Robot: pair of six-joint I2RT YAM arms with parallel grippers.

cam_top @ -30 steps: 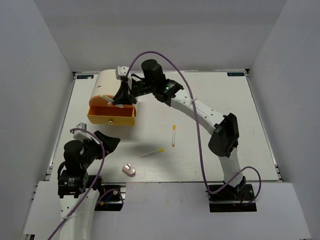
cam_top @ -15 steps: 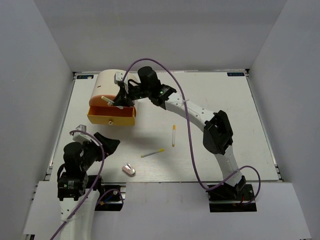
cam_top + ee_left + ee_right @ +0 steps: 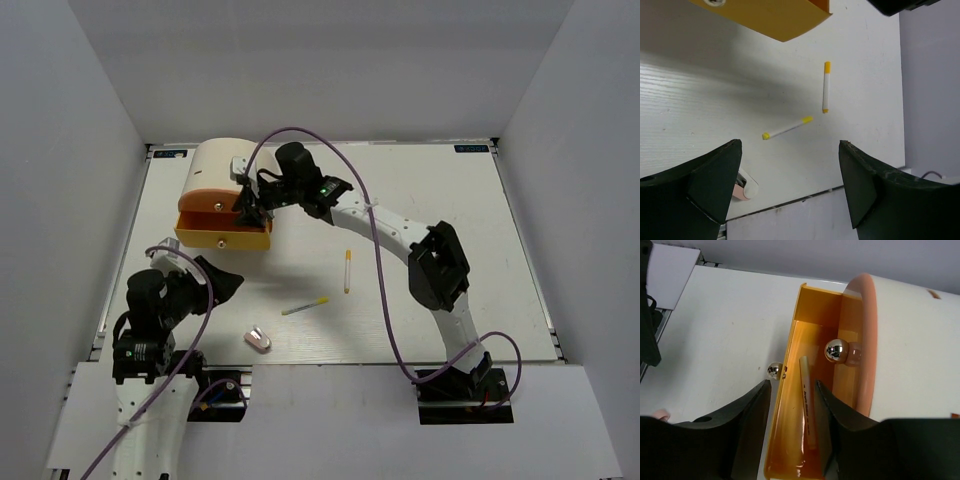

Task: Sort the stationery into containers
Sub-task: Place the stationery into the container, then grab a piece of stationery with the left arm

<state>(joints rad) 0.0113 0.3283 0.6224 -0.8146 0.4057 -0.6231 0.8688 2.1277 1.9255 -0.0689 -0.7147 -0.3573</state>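
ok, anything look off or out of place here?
Nothing damaged or spilled. Unsorted on the table: slanted pen, straight pen beyond it, stapler near the front edge. The drawer stands open, one beige stick lying inside.

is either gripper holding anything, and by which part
Nothing is held. The right gripper stands open over the yellow-orange drawer, a pen lying loose inside; the left gripper is open and empty.

White table [image 3: 450,200] with faint wood grain. Plain pale grey walls [image 3: 330,60] enclose it on three sides. Lighting even, soft shadows
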